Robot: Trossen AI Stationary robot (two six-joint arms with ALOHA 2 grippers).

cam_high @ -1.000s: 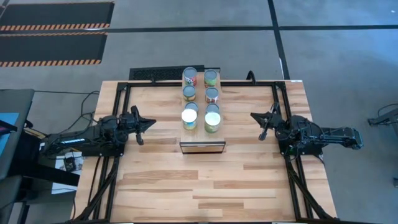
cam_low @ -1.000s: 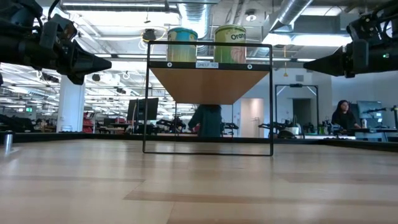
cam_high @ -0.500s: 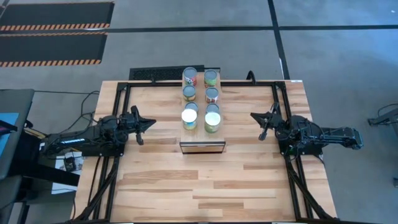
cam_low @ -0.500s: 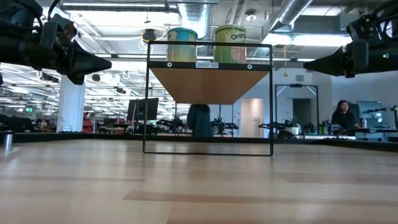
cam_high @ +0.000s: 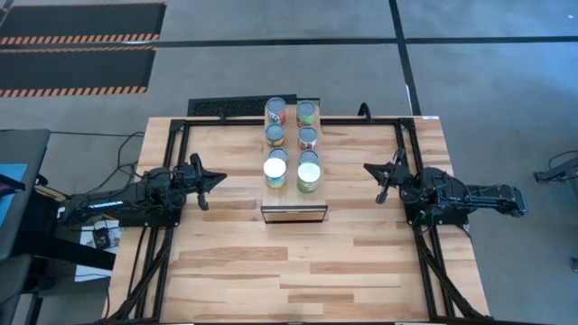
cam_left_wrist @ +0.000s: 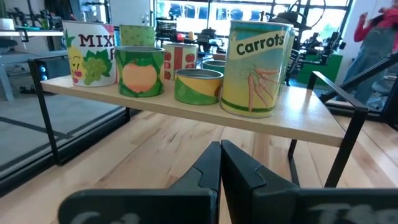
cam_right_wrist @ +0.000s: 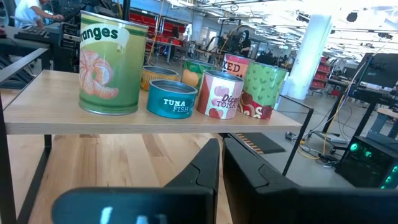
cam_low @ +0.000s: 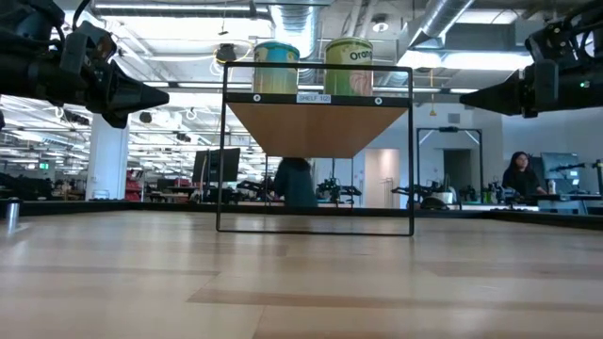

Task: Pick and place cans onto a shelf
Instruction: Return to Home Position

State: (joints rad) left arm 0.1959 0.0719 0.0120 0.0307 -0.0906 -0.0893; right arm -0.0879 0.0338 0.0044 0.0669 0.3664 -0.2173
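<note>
The shelf (cam_high: pixel 293 213) is a light-wood board on a black wire frame, standing mid-table toward the far edge. Several cans stand upright on its top in two rows, among them a white-topped one (cam_high: pixel 275 169) and a green-labelled one (cam_high: pixel 308 173). The left wrist view shows the Carrots can (cam_left_wrist: pixel 256 68) nearest. The right wrist view shows the Oranges can (cam_right_wrist: pixel 112 62) and the tuna can (cam_right_wrist: pixel 172 98). My left gripper (cam_high: pixel 222 178) is shut and empty, left of the shelf, pointing at it. My right gripper (cam_high: pixel 367 168) is slightly open and empty, right of the shelf.
Bare butcher-block tabletop (cam_high: pixel 298 262) lies between the shelf and the near edge, and under the shelf board (cam_low: pixel 318 127). Black frame rails (cam_high: pixel 397 135) run along the table's sides. People (cam_low: pixel 521 174) show in the room far behind the table.
Neither gripper nor any can has moved. A person far behind the table has walked toward the left in the low view.
</note>
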